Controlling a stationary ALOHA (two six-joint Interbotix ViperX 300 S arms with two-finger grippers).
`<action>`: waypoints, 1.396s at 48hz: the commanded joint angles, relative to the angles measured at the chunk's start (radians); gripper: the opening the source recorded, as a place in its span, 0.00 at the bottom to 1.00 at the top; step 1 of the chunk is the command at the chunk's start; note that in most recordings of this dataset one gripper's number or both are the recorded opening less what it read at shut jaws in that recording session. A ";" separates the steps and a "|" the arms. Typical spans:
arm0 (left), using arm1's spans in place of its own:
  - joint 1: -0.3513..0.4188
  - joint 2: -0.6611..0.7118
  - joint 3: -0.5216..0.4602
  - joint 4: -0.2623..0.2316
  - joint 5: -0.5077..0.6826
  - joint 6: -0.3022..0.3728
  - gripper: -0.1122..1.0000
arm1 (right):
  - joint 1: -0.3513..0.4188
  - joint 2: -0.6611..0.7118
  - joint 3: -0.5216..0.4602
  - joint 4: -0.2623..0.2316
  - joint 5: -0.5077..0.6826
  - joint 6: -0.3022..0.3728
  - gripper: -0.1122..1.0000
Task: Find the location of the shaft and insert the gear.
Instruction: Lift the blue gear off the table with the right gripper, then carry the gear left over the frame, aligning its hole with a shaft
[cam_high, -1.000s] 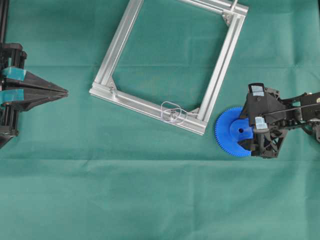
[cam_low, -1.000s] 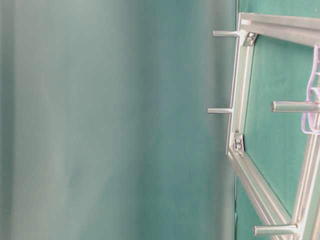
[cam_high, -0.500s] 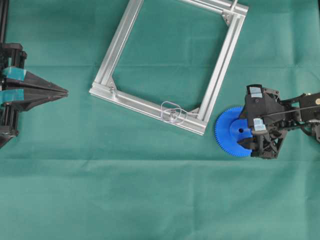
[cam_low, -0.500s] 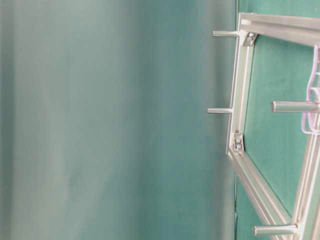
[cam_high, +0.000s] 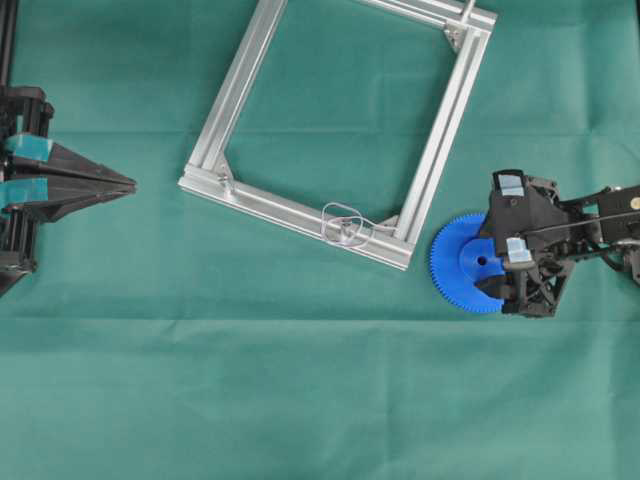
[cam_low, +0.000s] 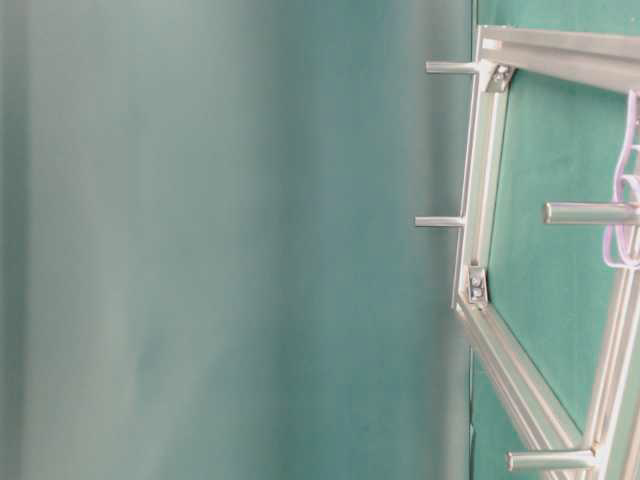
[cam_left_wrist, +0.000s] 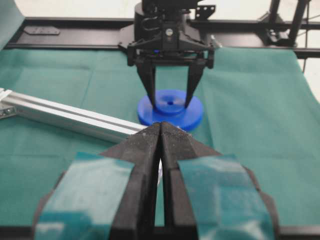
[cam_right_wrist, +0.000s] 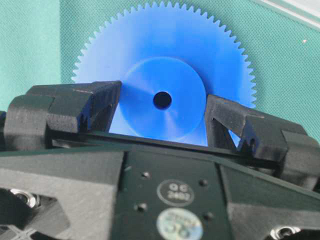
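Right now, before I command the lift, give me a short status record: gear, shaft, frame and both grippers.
gear: flat on the cloth, right of the frame's lower right corner
right gripper: fingers closed on the gear's raised hub, one each side
shaft: in a loose white loop on the frame's lower rail, bare
frame: tilted aluminium square, apart from the gear
left gripper: shut, holding nothing, at the left edge

Black angular plastic grippers: left gripper (cam_left_wrist: 160, 145) with teal tape patches, right gripper (cam_right_wrist: 162, 117) with round sticker.
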 joint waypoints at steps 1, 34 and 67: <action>0.000 0.009 -0.023 -0.003 -0.003 0.000 0.11 | 0.000 -0.015 -0.012 -0.005 0.005 0.000 0.72; 0.002 0.006 -0.026 -0.002 0.002 -0.003 0.11 | 0.000 -0.196 -0.195 -0.025 0.290 0.006 0.72; 0.002 0.006 -0.026 -0.005 0.017 -0.003 0.11 | -0.044 -0.087 -0.327 -0.104 0.244 0.000 0.72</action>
